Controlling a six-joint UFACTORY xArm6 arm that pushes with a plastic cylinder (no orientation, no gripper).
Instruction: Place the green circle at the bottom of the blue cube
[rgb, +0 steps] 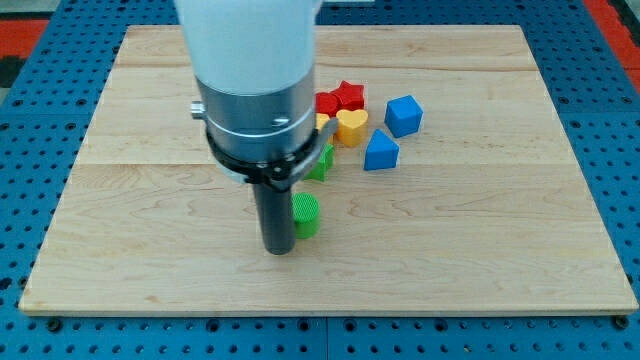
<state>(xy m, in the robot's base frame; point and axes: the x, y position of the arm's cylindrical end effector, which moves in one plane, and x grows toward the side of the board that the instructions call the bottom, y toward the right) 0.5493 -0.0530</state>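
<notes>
The green circle (307, 215) lies on the wooden board (480, 240), a little left of centre. My tip (279, 248) stands just to its left, touching or nearly touching it. The blue cube (403, 115) sits up and to the right, near the cluster of blocks. A second blue block (381, 152), wedge-like, lies just below and left of the cube. The arm's white and grey body hides part of the board above my tip.
A red star (349, 96) and another red block (328, 103) lie at the cluster's top. A yellow heart (351, 127) sits below them. A second green block (321, 162) is partly hidden behind the arm.
</notes>
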